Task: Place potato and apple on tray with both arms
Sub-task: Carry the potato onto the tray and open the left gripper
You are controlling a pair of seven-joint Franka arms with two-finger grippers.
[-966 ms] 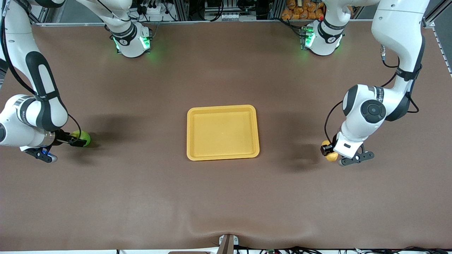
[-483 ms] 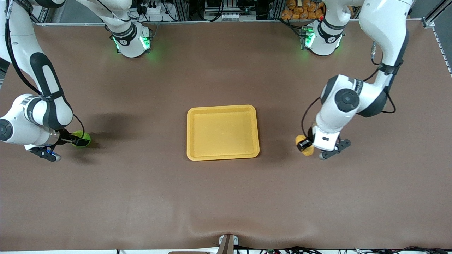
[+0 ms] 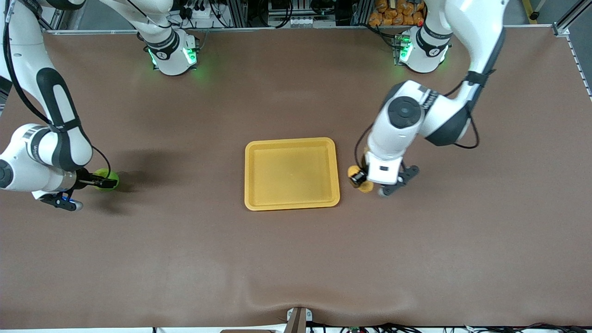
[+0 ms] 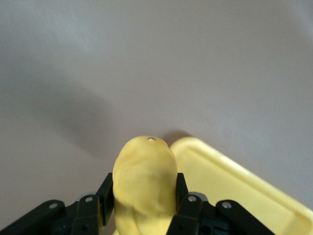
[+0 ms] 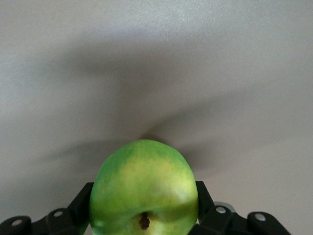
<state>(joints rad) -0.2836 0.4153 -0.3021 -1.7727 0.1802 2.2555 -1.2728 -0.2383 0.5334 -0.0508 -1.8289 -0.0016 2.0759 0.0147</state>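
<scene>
The yellow tray [image 3: 292,201] lies empty at the table's middle. My left gripper [image 3: 360,179] is shut on the yellow-tan potato [image 3: 365,186] and holds it above the table just beside the tray's edge toward the left arm's end. In the left wrist view the potato [image 4: 145,188] sits between both fingers with the tray's corner [image 4: 234,183] right by it. My right gripper [image 3: 102,183] is shut on the green apple [image 3: 110,177] low at the right arm's end of the table. The right wrist view shows the apple [image 5: 144,191] filling the jaws, stem dimple toward the camera.
The brown table mat [image 3: 296,259] is bare around the tray. The two arm bases [image 3: 172,53] glow green at the table's back edge. A small bracket [image 3: 298,319] sits at the front edge.
My left arm has carried the potato from the left arm's end of the table to just beside the tray. The right gripper with the apple has barely moved.
</scene>
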